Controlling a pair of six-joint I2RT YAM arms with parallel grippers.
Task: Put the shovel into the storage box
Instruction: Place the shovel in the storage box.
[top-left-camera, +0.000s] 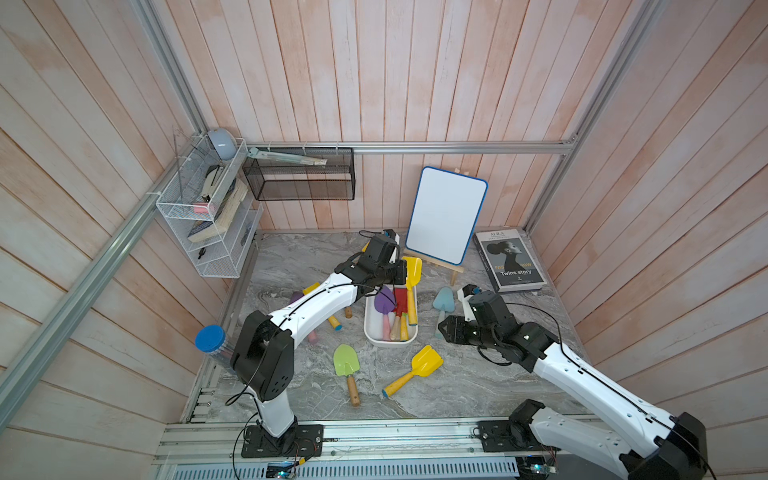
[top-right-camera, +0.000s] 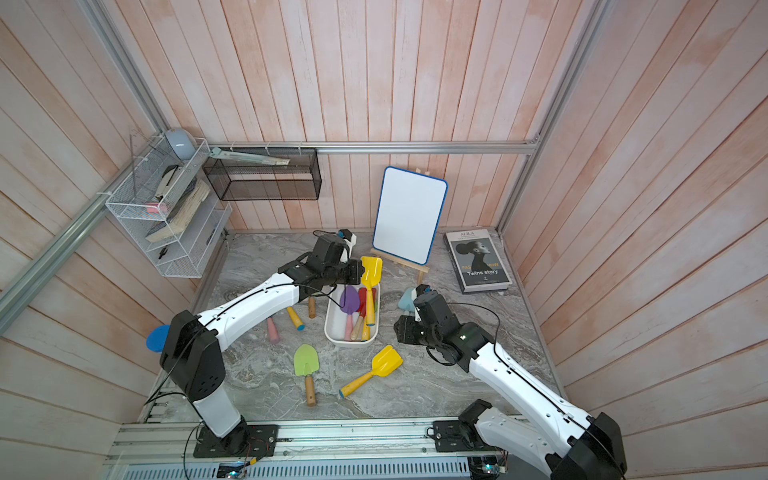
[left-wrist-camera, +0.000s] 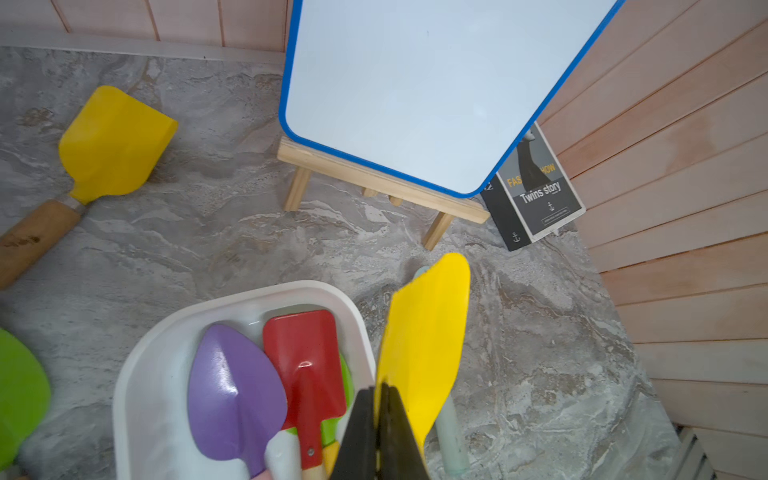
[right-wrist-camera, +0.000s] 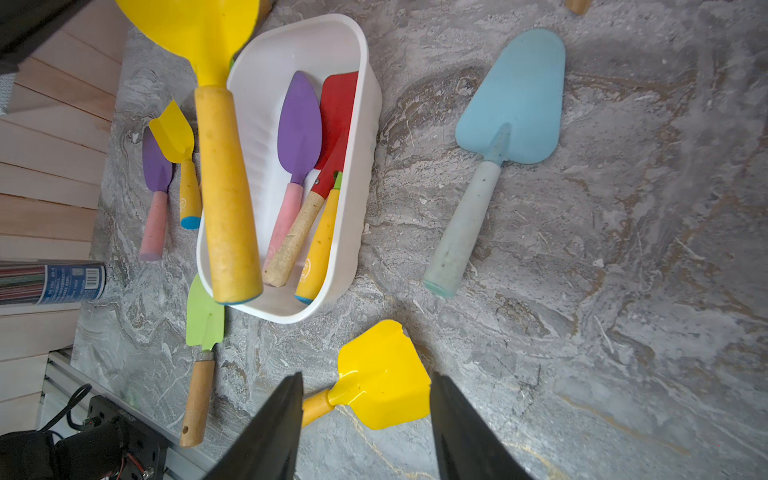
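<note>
Left wrist: left pincer (left-wrist-camera: 378, 390) clamps yellow shovel (left-wrist-camera: 424, 345) above storage box (left-wrist-camera: 137, 374); right pincer (right-wrist-camera: 365, 378) spread apart.

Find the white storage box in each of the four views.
In a top view: storage box lower centre, in front of the whiteboard.
In a top view: likewise.
Left wrist: box beside the held yellow shovel.
Right wrist: box beneath that shovel's handle.
Shared landmark: purple shovel inside it.

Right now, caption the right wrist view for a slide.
Open right hand frames a yellow shovel; storage box holds a purple shovel and red shovel.
</note>
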